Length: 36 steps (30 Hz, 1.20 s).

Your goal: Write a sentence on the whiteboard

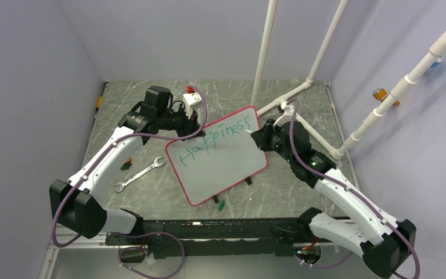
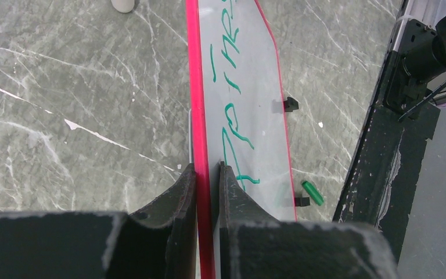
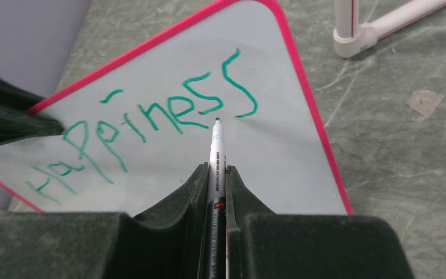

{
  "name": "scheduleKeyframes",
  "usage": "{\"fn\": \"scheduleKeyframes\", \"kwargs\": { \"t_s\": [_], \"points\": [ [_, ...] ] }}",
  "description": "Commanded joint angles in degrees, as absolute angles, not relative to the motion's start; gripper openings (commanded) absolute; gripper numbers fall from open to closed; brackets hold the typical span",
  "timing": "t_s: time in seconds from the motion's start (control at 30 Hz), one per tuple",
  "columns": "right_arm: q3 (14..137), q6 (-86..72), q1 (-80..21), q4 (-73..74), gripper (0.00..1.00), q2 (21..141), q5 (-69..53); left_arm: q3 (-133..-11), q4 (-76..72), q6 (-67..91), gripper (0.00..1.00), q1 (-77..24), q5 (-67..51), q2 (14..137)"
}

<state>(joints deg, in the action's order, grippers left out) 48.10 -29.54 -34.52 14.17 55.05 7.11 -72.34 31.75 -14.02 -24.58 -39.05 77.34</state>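
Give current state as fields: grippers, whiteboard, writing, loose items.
left gripper: shut on whiteboard frame edge
right gripper: shut on marker, tip just below last letters; contact unclear
sentence: one green word so far, "Happiness"
wrench: on table, left of whiteboard, apart from it
cap: green, on table by whiteboard's near edge

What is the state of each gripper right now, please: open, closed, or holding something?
Left gripper: closed on the red edge of the whiteboard.
Right gripper: closed on the marker.
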Motion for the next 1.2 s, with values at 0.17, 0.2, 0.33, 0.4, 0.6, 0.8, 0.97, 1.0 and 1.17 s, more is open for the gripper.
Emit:
{"fn": "scheduleKeyframes", "kwargs": {
  "t_s": [0.17, 0.2, 0.33, 0.4, 0.6, 0.8, 0.97, 1.0, 1.17],
  "points": [
    [47.21, -29.37, -34.49, 12.62, 0.00, 45.47, 3.91, -73.55, 29.49, -16.71, 0.00, -24.87, -38.58, 75.32],
    [47.20, -29.56, -34.46, 13.19, 0.00, 44.93, 3.57, -73.76, 29.60, -16.58, 0.00, -24.87, -38.52, 75.40],
    [46.96, -30.18, -34.46, 15.40, 0.00, 43.38, 2.37, -75.30, 30.51, -16.18, 0.00, -24.96, -37.15, 75.48],
    [46.89, -30.37, -34.61, 16.48, 0.00, 43.17, 1.74, -74.71, 29.71, -15.61, 0.00, -24.95, -36.34, 75.02],
    [46.13, -31.30, -36.30, 16.75, 0.00, 43.77, -1.63, -72.09, 27.63, -14.59, 0.00, -24.91, -34.60, 73.74],
    [48.13, -31.88, -45.38, 18.79, 0.00, 46.10, 6.26, -70.49, 24.97, -13.06, 0.00, -24.96, -32.73, 73.31],
    [50.05, -33.45, -56.80, 19.62, 0.00, 48.98, 16.54, -69.12, 23.09, -12.35, 0.00, -24.92, -32.39, 72.86],
    [49.97, -33.93, -58.59, 19.03, 0.00, 49.44, 17.78, -68.97, 22.99, -12.24, 0.00, -24.97, -32.49, 72.79],
    [49.88, -34.58, -66.59, 15.33, 0.00, 53.60, 22.70, -67.82, 22.09, -11.97, 0.00, -24.96, -31.85, 72.06]
  ]
}}
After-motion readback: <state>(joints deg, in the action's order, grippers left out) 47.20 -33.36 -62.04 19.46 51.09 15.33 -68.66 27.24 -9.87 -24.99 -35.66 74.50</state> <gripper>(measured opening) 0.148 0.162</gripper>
